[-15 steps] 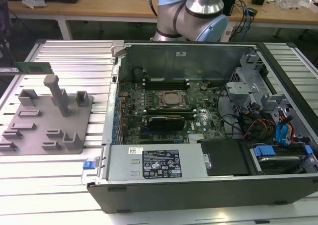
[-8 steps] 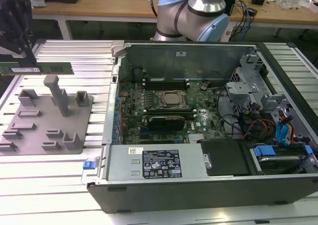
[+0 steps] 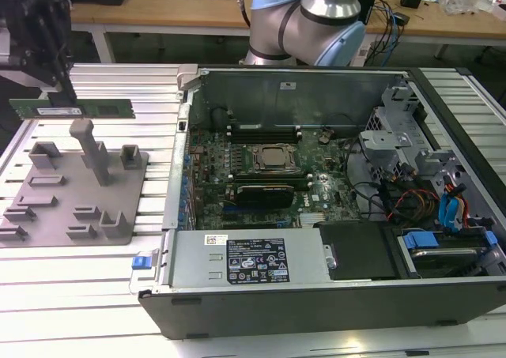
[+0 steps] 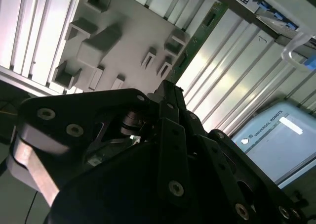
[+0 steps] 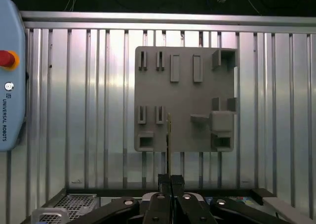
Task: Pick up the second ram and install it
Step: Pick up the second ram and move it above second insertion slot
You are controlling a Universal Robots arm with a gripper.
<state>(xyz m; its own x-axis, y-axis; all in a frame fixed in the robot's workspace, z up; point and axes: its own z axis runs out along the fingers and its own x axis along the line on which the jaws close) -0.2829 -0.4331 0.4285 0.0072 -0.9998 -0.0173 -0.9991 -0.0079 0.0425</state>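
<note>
— Pinching what, the claw (image 3: 63, 99)?
— The second ram (image 3: 99, 107), gripped near mid-length; the holder plate (image 3: 71, 204) sits below the claw.
— Handling?
— Light, stiff, fragile, I'd judge (edges only, never the chips).
— Views differ?
— The exterior view shows its full green length; the first wrist view shows the second ram (image 5: 168, 135) edge-on, a sliver beyond the pressed-together fingertips (image 5: 164, 183).

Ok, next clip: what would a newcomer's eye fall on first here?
The black gripper, at the exterior view's upper left, is shut on the second ram, a thin green circuit-board stick held level above the gray plastic holder plate with upright posts. Toward the exterior view's right lies the open dark computer case, its green motherboard exposed.
</note>
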